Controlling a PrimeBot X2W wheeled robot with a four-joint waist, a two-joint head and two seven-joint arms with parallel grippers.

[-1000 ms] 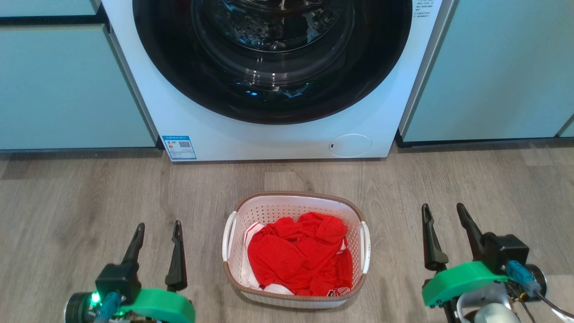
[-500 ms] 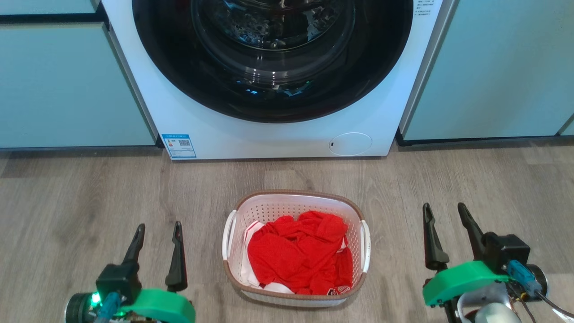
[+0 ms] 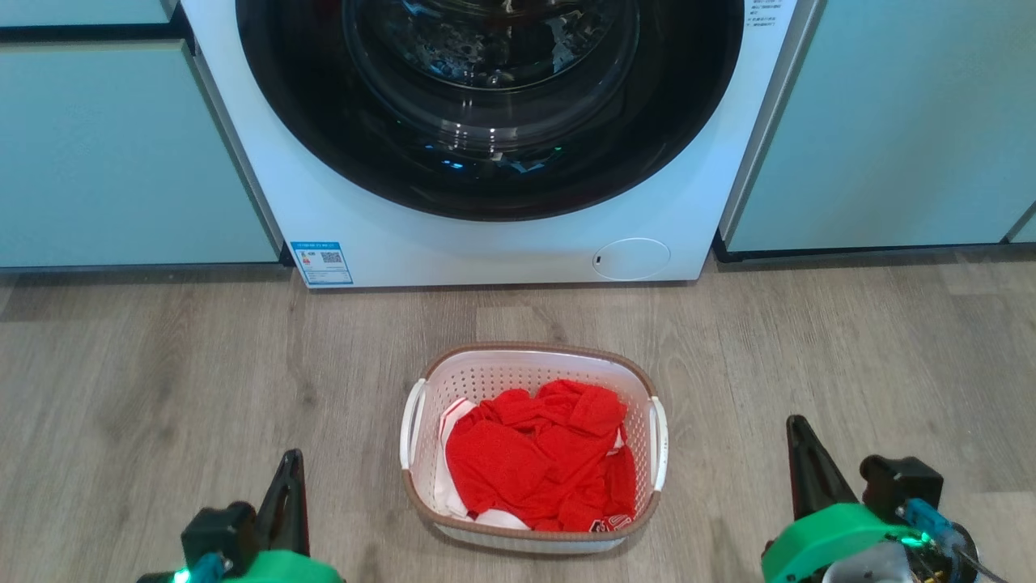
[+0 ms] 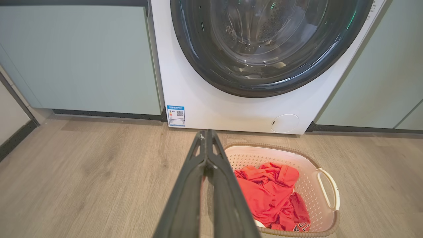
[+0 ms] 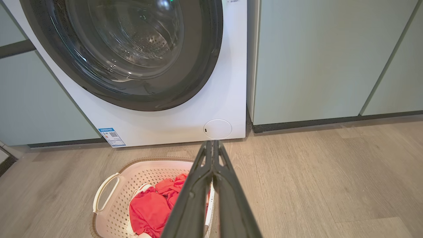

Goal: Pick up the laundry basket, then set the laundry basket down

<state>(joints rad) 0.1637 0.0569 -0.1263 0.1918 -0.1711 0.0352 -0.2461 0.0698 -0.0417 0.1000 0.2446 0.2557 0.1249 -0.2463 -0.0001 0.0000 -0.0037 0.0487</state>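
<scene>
Laundry basket (image 3: 526, 374) holds red cloth (image 3: 534, 465) — perhaps white beneath — left tool (image 4: 206, 132), right tool (image 5: 212, 142) both pressed together.

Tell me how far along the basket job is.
Done: nothing yet. The laundry basket sits on the floor before the washing machine, red clothes inside. In hand: the left pincer and right pincer flank it, both shut, empty, apart from it. Left: grasp, lift, set down.

Home laundry corner: front-loading washer (image 3: 502, 243) between pale green cabinets (image 3: 890, 121), wood-look floor (image 3: 162, 364)
</scene>
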